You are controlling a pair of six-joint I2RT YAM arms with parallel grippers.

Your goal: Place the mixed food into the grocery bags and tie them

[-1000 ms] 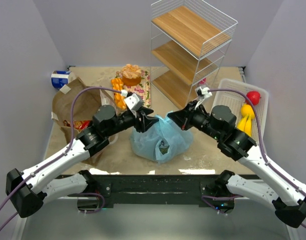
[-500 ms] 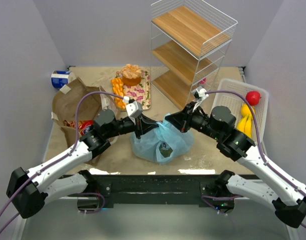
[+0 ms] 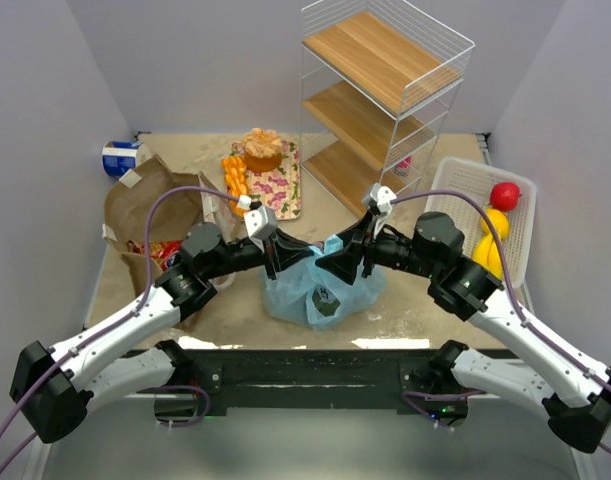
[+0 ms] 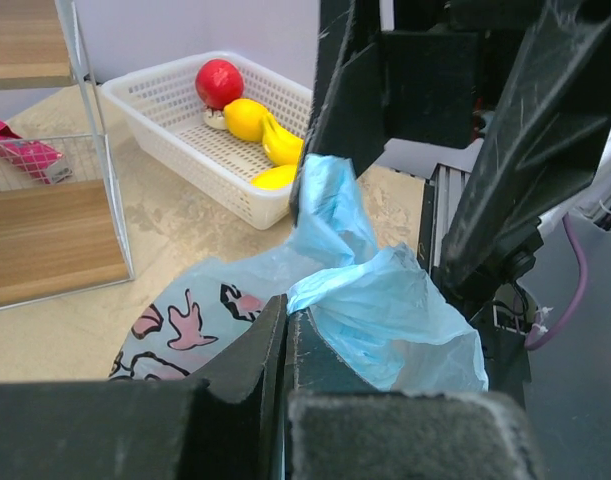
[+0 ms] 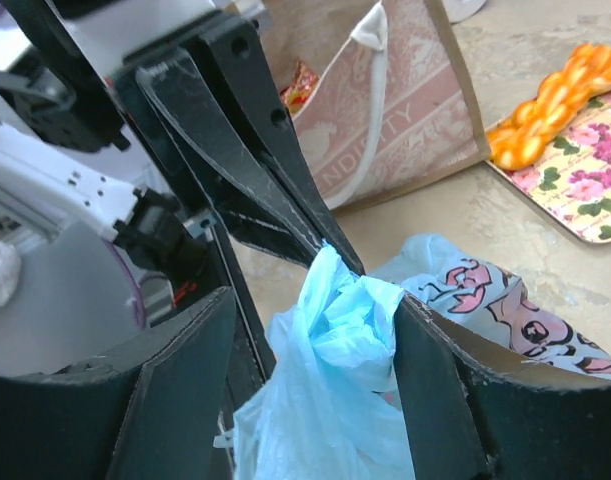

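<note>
Left gripper (image 4: 286, 318) is clamped tight, fingers pressed together on a twisted bit of the blue bag (image 3: 320, 290) right at its top. Right gripper (image 5: 313, 300) is the opposite: fingers spread wide, 1 on each side of the same bunched-up plastic, not squeezing it as far as I can see. The 2 grippers are nose to nose above the bag, nearly touching.

My read is that this is the tying step. The left one pins the plastic so the bag mouth can't flop open, and the right one is open so it can get a new bite on a handle and pull it through or around. Honest guess, not something I can see happening.

The bag sits on the table near the front edge, between the 2 arms, puffed up with something patterned showing through the plastic, so it looks loaded. No finished knot that I can make out; the top is just gathered.

Further out, the paper bag (image 3: 135, 205) lies to the left, mouth open, red packets (image 3: 160, 248) visible inside, handles untied. A can (image 3: 118, 158) is past it in the far left corner, outside both bags. On the right the basket (image 3: 463, 180) holds red and yellow fruit (image 3: 495, 215). So there's plenty left to do.

The tray (image 3: 275, 185) with the orange stuff and the wire rack (image 3: 385, 80) sit at the back, well apart from the action.

Thin plastic slips easily, so the right grab needs to land on the bunched part, not a loose flap.
</note>
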